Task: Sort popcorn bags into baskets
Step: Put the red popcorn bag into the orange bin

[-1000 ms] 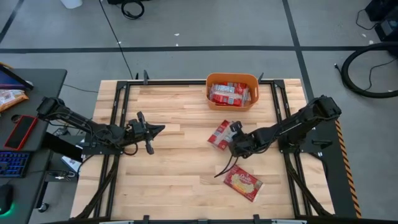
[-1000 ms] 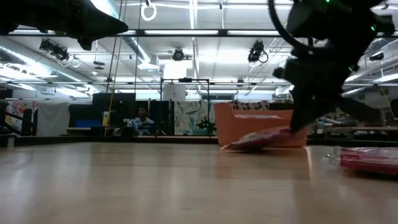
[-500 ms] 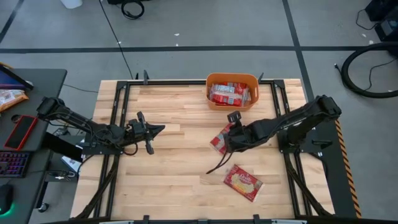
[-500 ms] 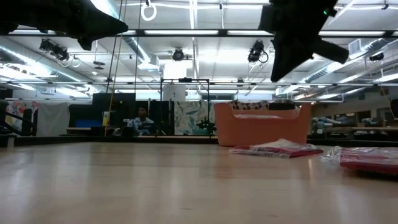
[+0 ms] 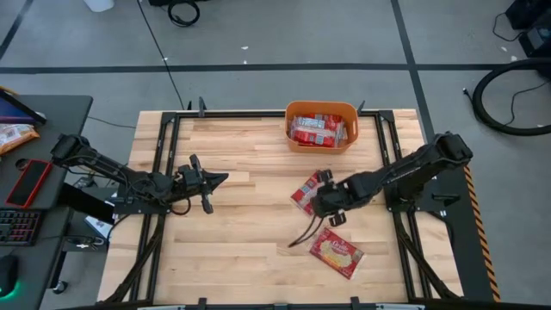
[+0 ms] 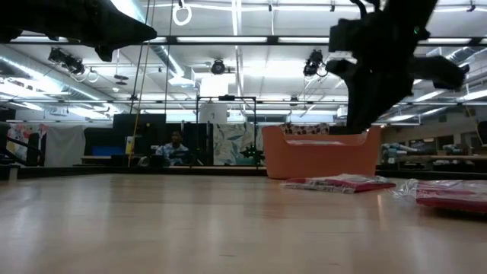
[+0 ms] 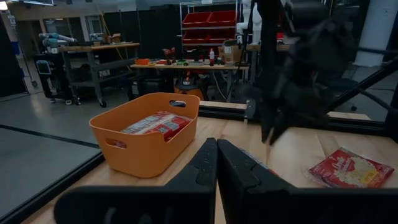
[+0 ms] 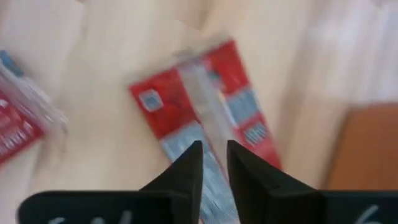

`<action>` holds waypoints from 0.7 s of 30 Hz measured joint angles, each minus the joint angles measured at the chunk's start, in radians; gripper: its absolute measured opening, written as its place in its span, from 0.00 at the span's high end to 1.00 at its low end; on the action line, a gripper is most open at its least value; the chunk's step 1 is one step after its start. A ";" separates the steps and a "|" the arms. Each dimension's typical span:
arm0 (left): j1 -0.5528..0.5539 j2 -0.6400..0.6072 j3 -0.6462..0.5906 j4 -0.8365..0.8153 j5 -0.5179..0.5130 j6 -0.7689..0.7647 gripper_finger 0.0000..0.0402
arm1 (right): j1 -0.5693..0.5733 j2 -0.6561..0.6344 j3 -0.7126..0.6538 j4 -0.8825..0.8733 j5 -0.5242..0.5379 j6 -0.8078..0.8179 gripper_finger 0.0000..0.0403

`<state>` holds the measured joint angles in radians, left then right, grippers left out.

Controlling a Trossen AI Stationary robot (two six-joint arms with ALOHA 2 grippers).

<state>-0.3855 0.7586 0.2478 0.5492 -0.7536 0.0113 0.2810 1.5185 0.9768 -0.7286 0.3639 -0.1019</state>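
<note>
An orange basket [image 5: 321,125] stands at the table's far edge with red popcorn bags [image 5: 315,129] in it. One red bag [image 5: 305,189] lies flat on the wood near the basket, and a wider bag with a yellow centre [image 5: 337,252] lies closer to the near edge. My right gripper [image 5: 323,201] hovers above the first bag's right side, raised off the table [image 6: 359,122]. Its wrist view looks down on that bag [image 8: 205,106] between narrowly parted fingers. My left gripper [image 5: 217,179] waits shut at mid-left, above the table.
Black frame rails [image 5: 164,172] run along the table's left and right sides. A desk to the left holds a red phone [image 5: 28,182] and an orange-and-white snack packet [image 5: 13,133]. Bare wood spans the table's middle and near left. A person sits far behind the table [image 6: 175,144].
My right gripper, down at the bag beside the basket a second ago, rose clear of it toward the far edge, then came back slightly toward the near edge and lower. The bag, tilted up under the gripper then, now lies flat on the table.
</note>
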 joint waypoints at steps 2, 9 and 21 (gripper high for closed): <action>0.000 0.000 0.000 0.000 0.000 0.000 0.98 | 0.018 0.001 -0.062 0.107 -0.013 -0.006 0.77; 0.000 0.000 0.000 0.000 0.000 0.000 0.98 | 0.073 0.001 -0.203 0.396 -0.026 0.003 0.60; 0.000 0.000 0.000 0.000 0.000 0.000 0.98 | 0.103 0.093 -0.269 0.566 0.044 -0.022 0.49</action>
<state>-0.3855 0.7589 0.2474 0.5496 -0.7540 0.0109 0.3843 1.6119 0.7082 -0.1630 0.4081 -0.1240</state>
